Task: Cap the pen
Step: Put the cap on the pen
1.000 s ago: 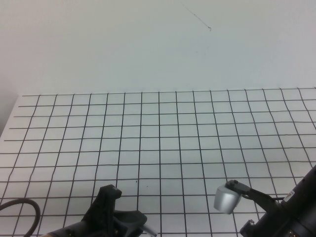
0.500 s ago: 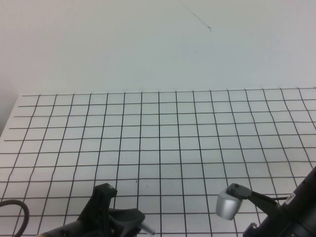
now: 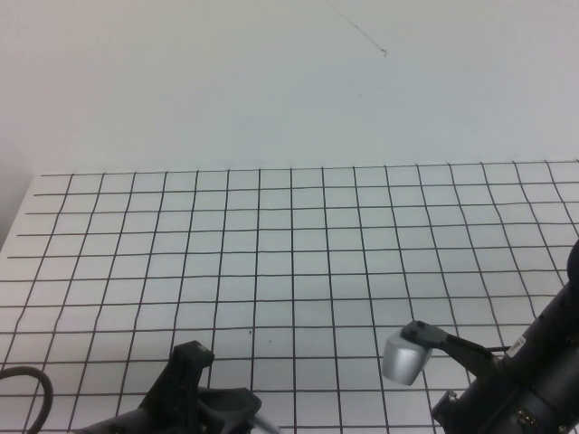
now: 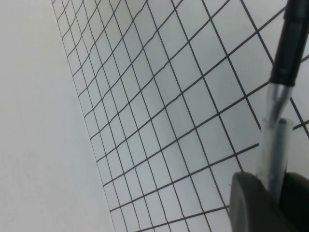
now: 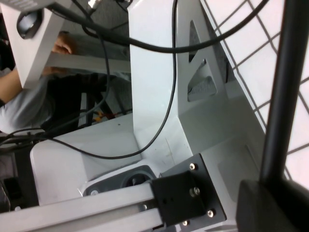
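Pen, thin black stick (image 5: 285, 87), is clamped in my right gripper (image 5: 275, 205) at the near right table (image 3: 289, 271) edge. My left gripper (image 4: 270, 203), near left, pinches the clear cap (image 4: 277, 140).

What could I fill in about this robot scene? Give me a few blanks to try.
1. The white table is marked with a black ___ of lines.
2. The right gripper, low at the table's near edge, is shut on a thin black ___.
3. The left gripper, also at the near edge, grips the clear ___.

Missing words: grid; pen; cap.
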Tool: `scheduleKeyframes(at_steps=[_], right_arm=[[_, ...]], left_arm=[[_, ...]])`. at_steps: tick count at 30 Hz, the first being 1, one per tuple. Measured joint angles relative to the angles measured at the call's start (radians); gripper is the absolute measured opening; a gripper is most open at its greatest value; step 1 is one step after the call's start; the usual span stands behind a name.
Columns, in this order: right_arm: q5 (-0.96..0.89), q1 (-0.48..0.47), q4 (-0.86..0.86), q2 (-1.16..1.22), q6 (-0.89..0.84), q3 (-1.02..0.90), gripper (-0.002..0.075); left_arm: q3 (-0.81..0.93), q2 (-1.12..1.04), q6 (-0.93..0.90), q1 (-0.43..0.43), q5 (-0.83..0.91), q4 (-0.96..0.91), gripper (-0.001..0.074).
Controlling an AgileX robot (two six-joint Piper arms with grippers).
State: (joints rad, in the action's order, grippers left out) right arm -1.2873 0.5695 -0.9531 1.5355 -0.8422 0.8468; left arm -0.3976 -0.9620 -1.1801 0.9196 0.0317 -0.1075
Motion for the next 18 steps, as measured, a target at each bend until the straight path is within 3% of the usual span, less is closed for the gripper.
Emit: scheduleKeyframes(at_steps=[18], right_arm=[[0.015, 0.000, 0.034, 0.005, 0.076, 0.020, -0.0003]], left_arm=[[0.000, 0.000, -0.009, 0.002, -0.019, -0.003, 0.0081]])
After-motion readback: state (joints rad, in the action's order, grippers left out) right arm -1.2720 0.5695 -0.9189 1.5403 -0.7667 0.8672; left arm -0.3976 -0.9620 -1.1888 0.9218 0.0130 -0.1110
